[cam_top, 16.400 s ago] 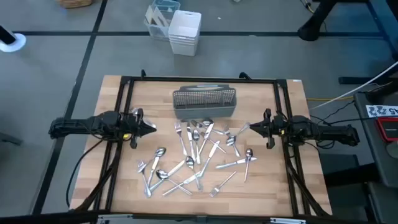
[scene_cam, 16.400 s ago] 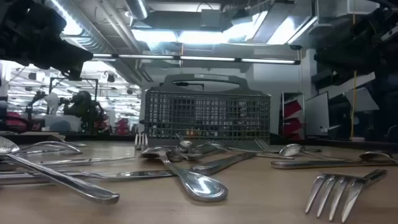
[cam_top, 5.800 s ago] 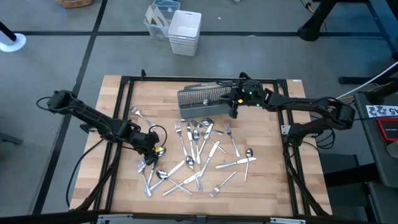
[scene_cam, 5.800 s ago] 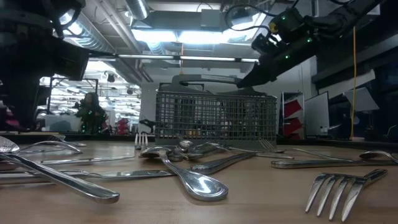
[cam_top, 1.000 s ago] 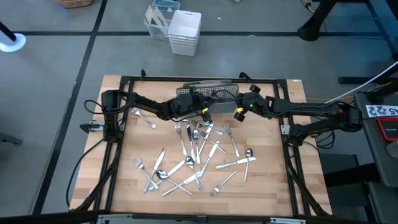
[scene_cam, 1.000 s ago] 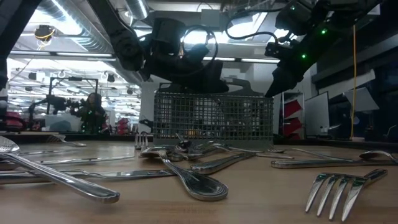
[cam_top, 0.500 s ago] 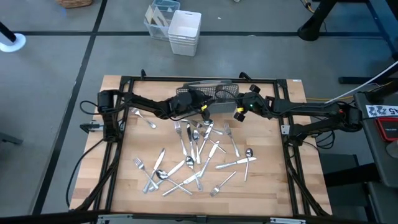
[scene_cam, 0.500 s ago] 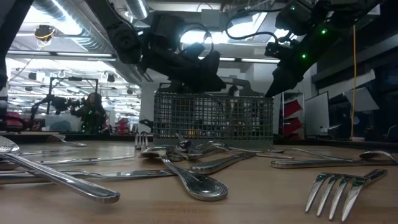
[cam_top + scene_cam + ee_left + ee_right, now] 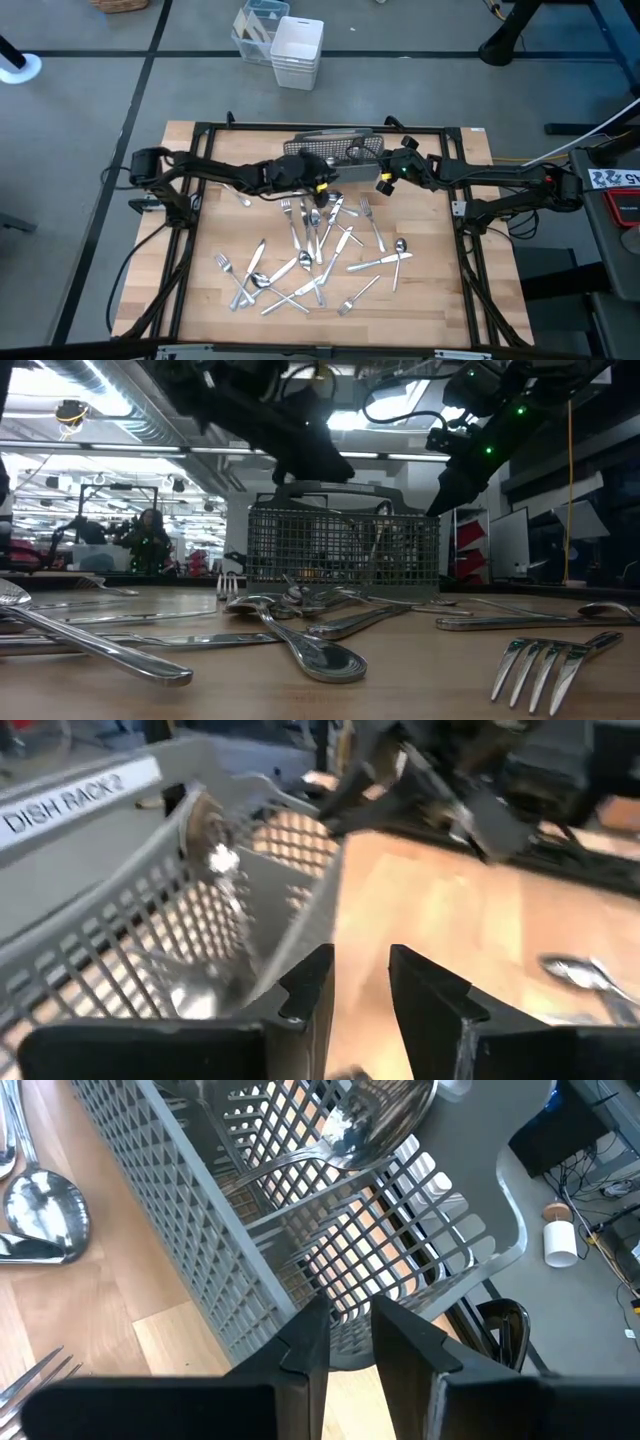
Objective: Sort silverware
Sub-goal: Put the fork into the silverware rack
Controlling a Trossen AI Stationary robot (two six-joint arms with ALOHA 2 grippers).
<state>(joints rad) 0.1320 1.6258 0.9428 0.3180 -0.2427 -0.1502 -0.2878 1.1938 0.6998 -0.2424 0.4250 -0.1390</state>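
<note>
1. A grey mesh rectangular plastic caddy [image 9: 333, 158] stands at the far middle of the pale wooden table [image 9: 430, 290], inside a black metal frame [image 9: 205, 135].
2. The left gripper [image 9: 322, 182] reaches in from the left and hangs at the middle of the caddy's near long side; in its wrist view the two dark fingers [image 9: 307, 990] stand slightly apart with nothing between them, just beside the caddy's wall.
3. The right gripper [image 9: 381, 182] reaches in from the right to the caddy's right end. Its wrist view shows the fingers [image 9: 306, 1342] with a narrow gap over the caddy's end wall; whether they pinch that wall I cannot tell.
4. The slim shiny silver-coloured metal silverware [image 9: 312, 248], forks, spoons and knives, lies mostly scattered across the table's middle and near part, many pieces crossing each other.
5. One piece [image 9: 233, 191] lies apart at the left, near the left arm.
6. A few pieces [image 9: 345, 1130] stand inside the caddy, seen through its mesh.
</note>
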